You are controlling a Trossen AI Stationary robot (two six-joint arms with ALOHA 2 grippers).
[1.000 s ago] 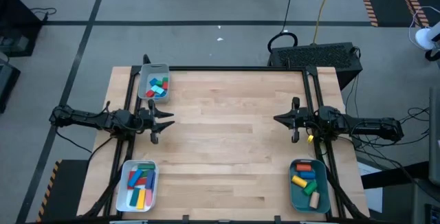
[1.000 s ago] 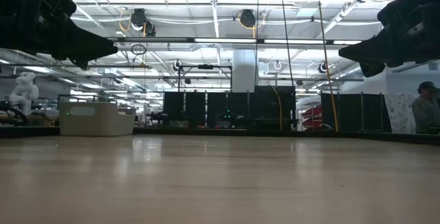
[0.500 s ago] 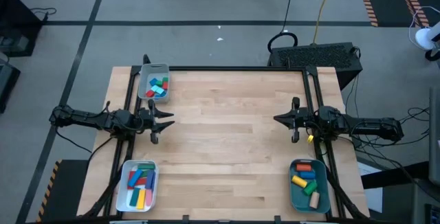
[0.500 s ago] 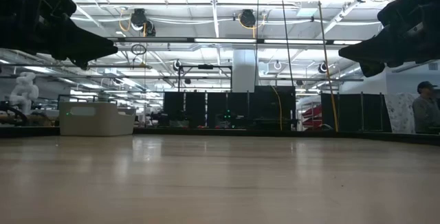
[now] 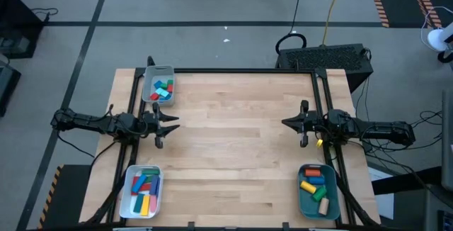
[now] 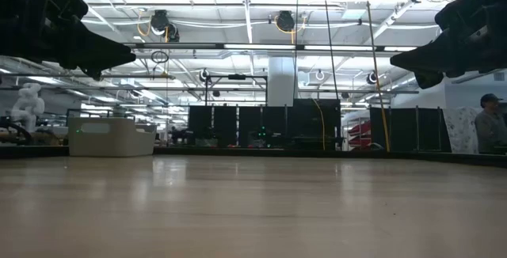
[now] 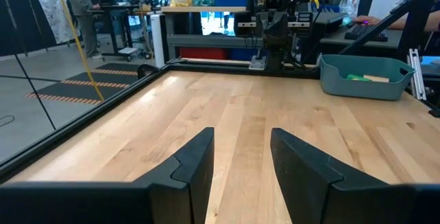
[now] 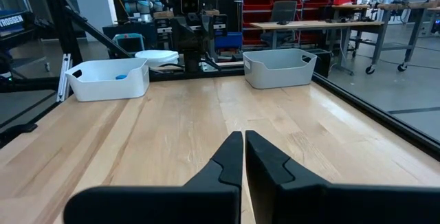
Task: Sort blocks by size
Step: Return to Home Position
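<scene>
Seeing all small coloured blocks (image 5: 146, 187) in plastic trays (image 5: 127, 195), judge homing nearly done; next, just settle left tool (image 5: 175, 121), parted partway, mid-left, and right tool (image 5: 285, 122), pinched narrow, mid-right.

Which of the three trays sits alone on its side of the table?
The teal tray, on the robot's right; the grey tray and white tray are both on its left.

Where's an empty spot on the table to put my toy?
The middle of the table is bare, between the left gripper and the right gripper. Three corners are crowded: grey tray, white tray and teal tray, holding blocks.
</scene>
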